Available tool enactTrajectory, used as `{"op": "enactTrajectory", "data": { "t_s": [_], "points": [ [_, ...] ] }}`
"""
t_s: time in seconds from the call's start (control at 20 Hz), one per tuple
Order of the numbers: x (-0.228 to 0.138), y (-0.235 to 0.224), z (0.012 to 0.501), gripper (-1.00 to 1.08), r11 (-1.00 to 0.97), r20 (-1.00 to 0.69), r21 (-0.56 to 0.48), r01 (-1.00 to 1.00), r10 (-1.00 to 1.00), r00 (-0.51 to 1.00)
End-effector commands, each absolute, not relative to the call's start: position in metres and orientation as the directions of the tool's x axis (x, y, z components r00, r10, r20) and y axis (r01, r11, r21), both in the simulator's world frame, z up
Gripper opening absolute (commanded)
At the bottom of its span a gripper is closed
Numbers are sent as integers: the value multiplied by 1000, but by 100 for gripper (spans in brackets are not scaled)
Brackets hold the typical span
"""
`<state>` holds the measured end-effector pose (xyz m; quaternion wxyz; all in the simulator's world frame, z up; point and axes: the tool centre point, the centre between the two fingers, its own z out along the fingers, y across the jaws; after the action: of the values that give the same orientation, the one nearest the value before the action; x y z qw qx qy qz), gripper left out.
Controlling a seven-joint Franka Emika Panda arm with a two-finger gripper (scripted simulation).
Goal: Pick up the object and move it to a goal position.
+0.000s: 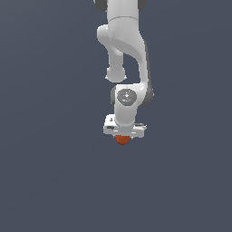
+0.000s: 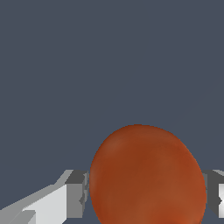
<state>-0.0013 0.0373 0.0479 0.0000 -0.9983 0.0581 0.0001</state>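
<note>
Two grey fingers (image 2: pixel 77 194) of our white gripper (image 1: pixel 122 137) sit against opposite sides of the small round orange-red ball (image 2: pixel 148 176), so we are clenched on it, the jaws parted only by its width. Seen from the exterior view, the ball (image 1: pixel 122 140) pokes out just below the gripper. Plain dark grey surface (image 1: pixel 45 181) spreads unbroken on every side of it.
</note>
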Motion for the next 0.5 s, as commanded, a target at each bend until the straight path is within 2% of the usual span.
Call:
{"op": "enactTrajectory", "data": {
  "t_s": [0.0,0.45],
  "points": [
    [-1,37,47,-100,-993,0,0,-116,-116,993],
    [-1,38,48,-100,-993,1,0,-116,-116,993]
  ]
}}
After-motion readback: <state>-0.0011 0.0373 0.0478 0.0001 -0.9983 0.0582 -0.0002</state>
